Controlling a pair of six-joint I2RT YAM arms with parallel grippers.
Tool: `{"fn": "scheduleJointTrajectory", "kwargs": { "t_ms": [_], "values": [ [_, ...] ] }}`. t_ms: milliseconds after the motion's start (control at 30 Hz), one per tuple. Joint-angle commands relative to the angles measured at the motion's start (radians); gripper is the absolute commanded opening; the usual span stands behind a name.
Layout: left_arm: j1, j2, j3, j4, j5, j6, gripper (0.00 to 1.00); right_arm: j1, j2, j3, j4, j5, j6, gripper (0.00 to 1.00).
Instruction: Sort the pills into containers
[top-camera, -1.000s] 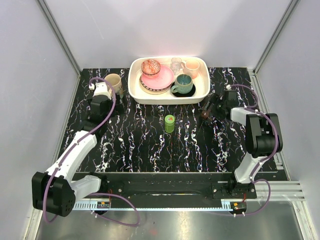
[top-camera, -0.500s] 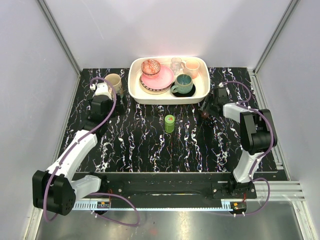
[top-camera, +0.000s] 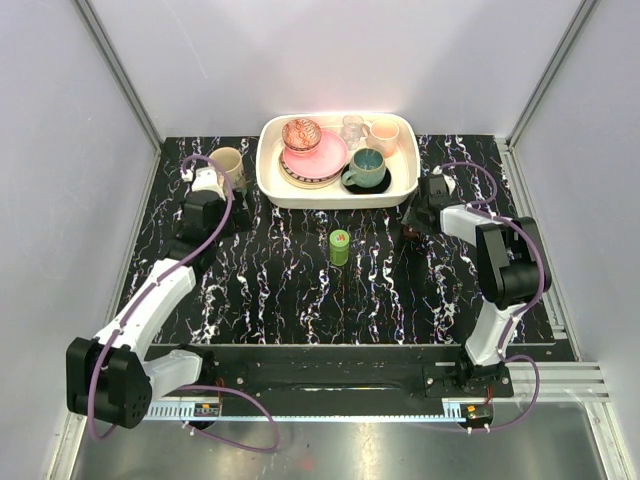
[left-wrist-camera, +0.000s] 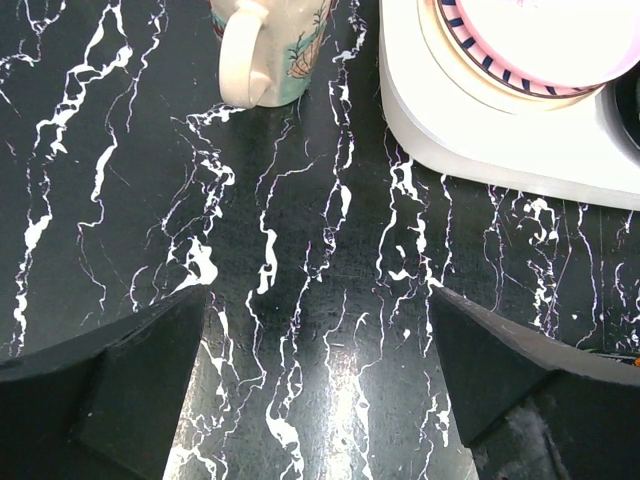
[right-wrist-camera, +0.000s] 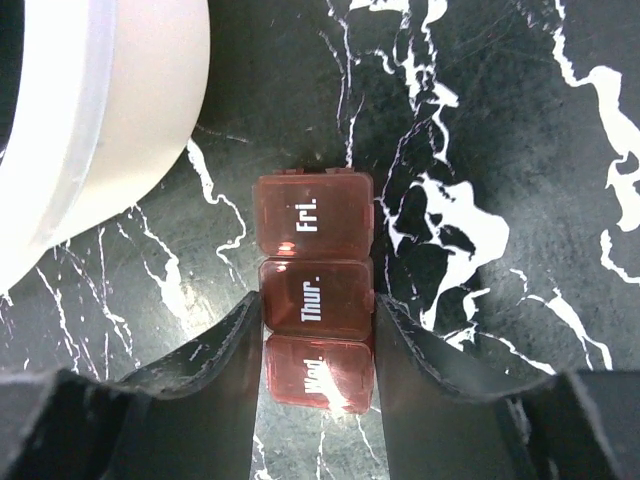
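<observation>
**right gripper closed on pill case off tray corner**

the weekly pill case (right-wrist-camera: 315, 255), translucent brown, lay flat on the black marbled table (top-camera: 280, 290), just off the front right corner of the white tray (right-wrist-camera: 130, 120) and apart from its rim. lids marked fri., thur. and wed. were in view. the right gripper (right-wrist-camera: 317, 305) clasped the case, one finger pressed to each long side at the thur. compartment. the left gripper (left-wrist-camera: 315, 385) hung wide open over bare table by the tray's left end, holding nothing, with the beige mug (left-wrist-camera: 265, 50) just beyond it. a green canister (top-camera: 339, 246) stood in front of the tray.
</observation>
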Motion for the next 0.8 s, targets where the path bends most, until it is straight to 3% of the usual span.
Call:
{"fn": "scheduleJointTrajectory", "kwargs": {
  "t_ms": [0,233,500,767],
  "values": [
    [0.004,-0.026,-0.019,0.02,0.042,-0.024,0.99,0.04,-0.035,-0.043,-0.066,0.001,-0.006,0.3],
    [0.004,-0.085,-0.03,-0.018,0.091,-0.05,0.99,0.101,-0.173,-0.144,-0.091,-0.05,0.014,0.27],
    [0.004,-0.154,-0.002,-0.12,0.115,-0.103,0.99,0.163,-0.506,-0.365,-0.128,-0.26,0.105,0.26],
    [0.005,-0.22,-0.045,-0.124,0.238,-0.15,0.99,0.302,-0.78,-0.458,-0.238,-0.274,0.136,0.24]
  ]
}}
